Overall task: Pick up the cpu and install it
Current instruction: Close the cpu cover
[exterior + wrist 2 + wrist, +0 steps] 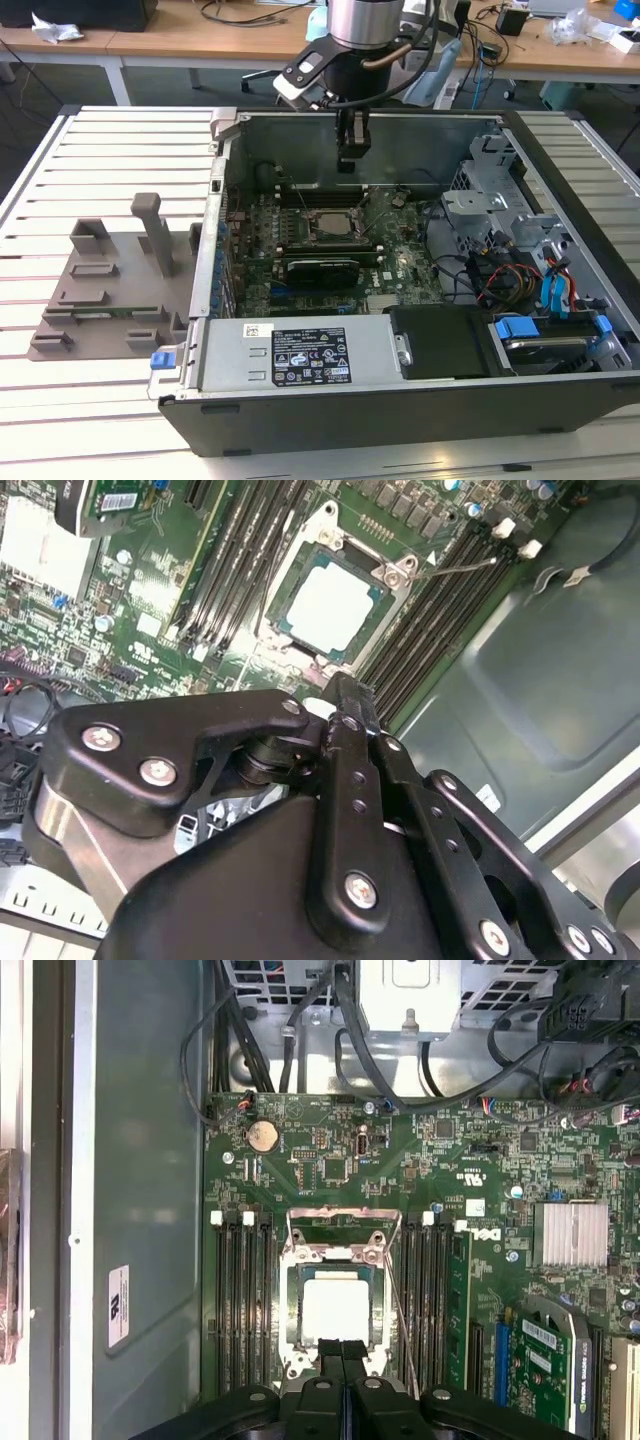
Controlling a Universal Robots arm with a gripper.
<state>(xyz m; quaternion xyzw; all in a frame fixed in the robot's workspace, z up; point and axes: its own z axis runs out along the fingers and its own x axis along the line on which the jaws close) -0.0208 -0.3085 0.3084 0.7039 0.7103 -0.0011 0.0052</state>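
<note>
Black fingers of the hand [341, 1348] stand pressed together with nothing between them, hanging straight down into the open case [300, 420]. It lies on its side on the counter [100, 150], likely so the board [330, 1160] faces up for reach from above. Below the fingertips, apart from them, the cpu [335, 1305] lies flat in its socket [296, 1290] near the board's middle. That socket's frame [343, 1222] stands raised and its lever [398, 1300] looks loose, probably to let the chip drop in unclamped.
</note>
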